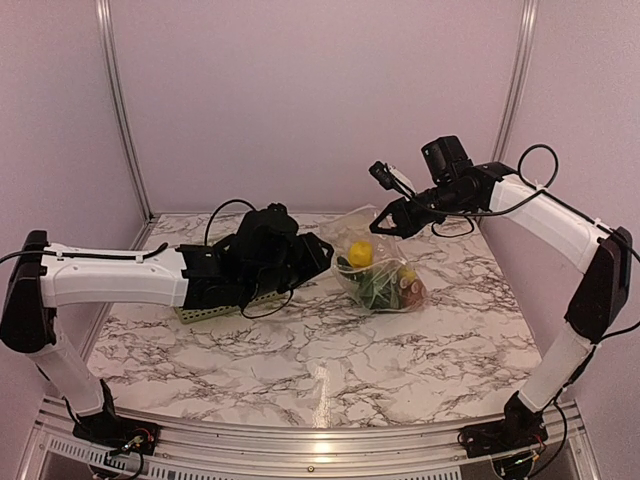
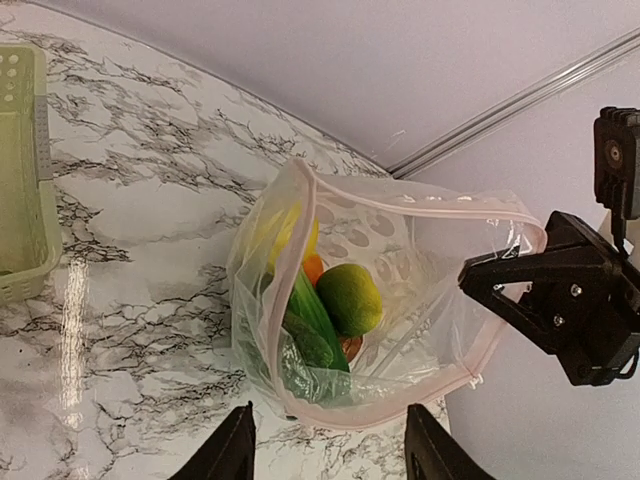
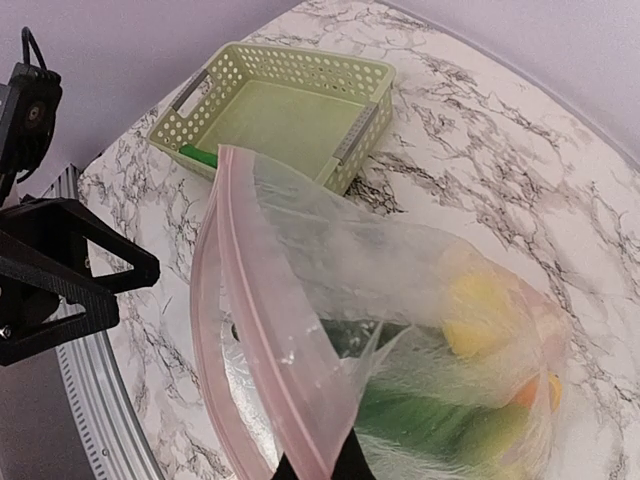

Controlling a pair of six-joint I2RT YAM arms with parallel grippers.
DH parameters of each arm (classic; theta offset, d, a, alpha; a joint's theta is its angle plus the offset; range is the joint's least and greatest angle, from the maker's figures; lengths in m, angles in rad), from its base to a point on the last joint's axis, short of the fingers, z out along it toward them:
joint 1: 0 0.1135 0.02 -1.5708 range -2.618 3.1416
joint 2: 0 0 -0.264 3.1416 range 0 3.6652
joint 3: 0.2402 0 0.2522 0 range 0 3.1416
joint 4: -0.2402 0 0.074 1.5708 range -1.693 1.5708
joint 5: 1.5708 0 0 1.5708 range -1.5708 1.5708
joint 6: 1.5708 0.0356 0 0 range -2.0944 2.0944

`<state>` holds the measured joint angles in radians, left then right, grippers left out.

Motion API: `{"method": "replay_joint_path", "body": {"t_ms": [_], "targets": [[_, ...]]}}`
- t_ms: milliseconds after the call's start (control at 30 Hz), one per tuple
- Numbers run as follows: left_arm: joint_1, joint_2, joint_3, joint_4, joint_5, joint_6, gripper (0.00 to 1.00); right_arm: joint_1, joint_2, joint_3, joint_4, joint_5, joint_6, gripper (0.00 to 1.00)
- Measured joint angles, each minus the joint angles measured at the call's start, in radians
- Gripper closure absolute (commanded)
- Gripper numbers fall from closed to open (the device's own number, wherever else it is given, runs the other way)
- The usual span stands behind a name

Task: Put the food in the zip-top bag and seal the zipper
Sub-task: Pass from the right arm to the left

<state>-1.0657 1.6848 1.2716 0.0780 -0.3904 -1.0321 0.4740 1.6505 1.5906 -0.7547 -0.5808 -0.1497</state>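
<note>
We have the food (image 2: pixel 340 300) in the bag (image 2: pixel 430 340), right gripper (image 3: pixel 322 462) pinching its unsealed zipper (image 2: pixel 400 205), left gripper (image 2: pixel 335 450) apart and empty.

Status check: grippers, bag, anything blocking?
Left gripper open, facing bag mouth. Right gripper shut on zipper, holding mouth up. Food inside zip-top bag, unsealed. Basket aside, nothing blocking.

a robot lab cell rather than a home: the marble-print desk (image 1: pixel 300 340) under the left hand (image 1: pixel 325 250) and right hand (image 1: pixel 383 226) is boxed in by blank pale walls (image 1: pixel 320 100) beyond them, aluminium posts (image 1: pixel 122 110) in the corners, and a metal mounting rail (image 1: pixel 300 445) behind them.
</note>
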Motion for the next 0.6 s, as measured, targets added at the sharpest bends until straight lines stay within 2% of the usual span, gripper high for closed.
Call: {"method": "replay_joint_path", "body": {"t_ms": [100, 233, 367, 467, 567, 600], "targets": [[-0.011, -0.035, -0.044, 0.004, -0.012, -0.036, 0.48, 0.0, 0.0, 0.0, 0.0, 0.001, 0.0, 1.0], [-0.002, 0.007, -0.063, 0.045, 0.009, -0.061, 0.48, 0.0, 0.0, 0.0, 0.0, 0.002, 0.0, 1.0], [0.007, 0.063, -0.05, 0.06, 0.023, -0.064, 0.54, 0.007, 0.0, 0.0, 0.0, 0.011, -0.005, 1.0], [0.017, 0.082, -0.041, 0.069, 0.03, -0.078, 0.67, 0.018, 0.0, 0.0, -0.001, 0.019, -0.01, 1.0], [0.04, 0.096, -0.039, 0.089, 0.046, -0.093, 0.95, 0.026, 0.0, 0.0, -0.002, 0.024, -0.014, 1.0], [0.05, 0.102, -0.038, 0.098, 0.053, -0.096, 1.0, 0.027, 0.0, 0.0, -0.002, 0.024, -0.016, 1.0]]}}
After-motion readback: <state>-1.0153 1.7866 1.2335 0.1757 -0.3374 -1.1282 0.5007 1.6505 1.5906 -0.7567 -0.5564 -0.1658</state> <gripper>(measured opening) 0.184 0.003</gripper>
